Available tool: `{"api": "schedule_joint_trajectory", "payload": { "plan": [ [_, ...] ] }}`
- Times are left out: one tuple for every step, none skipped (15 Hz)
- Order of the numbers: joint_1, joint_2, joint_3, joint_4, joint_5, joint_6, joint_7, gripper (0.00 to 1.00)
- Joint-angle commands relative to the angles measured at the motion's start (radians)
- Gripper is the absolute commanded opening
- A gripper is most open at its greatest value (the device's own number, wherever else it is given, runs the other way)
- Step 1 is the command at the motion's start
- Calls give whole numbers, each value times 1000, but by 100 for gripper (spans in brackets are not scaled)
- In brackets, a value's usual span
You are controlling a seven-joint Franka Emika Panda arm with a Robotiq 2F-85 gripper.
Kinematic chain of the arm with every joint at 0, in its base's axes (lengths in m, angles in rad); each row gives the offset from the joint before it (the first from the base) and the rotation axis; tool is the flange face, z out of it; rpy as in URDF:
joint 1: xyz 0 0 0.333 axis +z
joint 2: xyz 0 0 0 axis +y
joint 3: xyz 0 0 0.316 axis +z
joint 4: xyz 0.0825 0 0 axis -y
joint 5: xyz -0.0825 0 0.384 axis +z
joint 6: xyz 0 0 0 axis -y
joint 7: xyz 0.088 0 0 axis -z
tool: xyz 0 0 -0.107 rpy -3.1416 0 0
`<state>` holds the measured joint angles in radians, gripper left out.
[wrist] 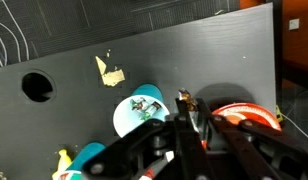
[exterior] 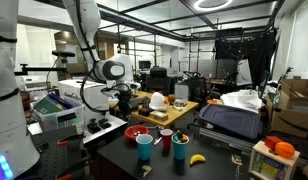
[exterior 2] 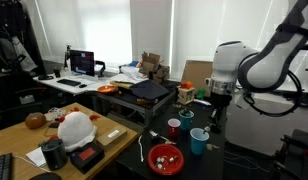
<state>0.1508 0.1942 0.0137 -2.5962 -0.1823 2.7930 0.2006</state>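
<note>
This looks like a robotics lab. A white robot arm [exterior: 89,30] stands over a dark work table [exterior: 109,160], with black metal framing [exterior: 234,40] rigged behind it. Round about are desks with a lit monitor [exterior 2: 84,62], cardboard boxes [exterior: 292,118] and a plastic bin [exterior: 54,118] (clutter on every surface). The dim background possibly holds equipment racks, though it is too dark to be sure.
</note>
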Motion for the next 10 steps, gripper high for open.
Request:
{"api": "schedule_joint_trajectory", "payload": {
  "plan": [
    [123,-86,-127,-69,-208,6,279,3],
    [142,-94,-141,-68,-277,-7,362,3],
    [157,-95,-152,-68,-342,-9,441,3],
    [172,-100,-159,-63,-393,-20,508,3],
    [181,-103,-159,-62,-430,-23,557,3],
    [186,-106,-156,-63,-454,-25,593,3],
    [125,92,-194,127,-461,4,513,3],
    [120,103,-192,143,-451,2,508,3],
    [111,136,-195,191,-419,-2,478,3],
    [95,181,-194,248,-393,-1,454,3]
  ]
}}
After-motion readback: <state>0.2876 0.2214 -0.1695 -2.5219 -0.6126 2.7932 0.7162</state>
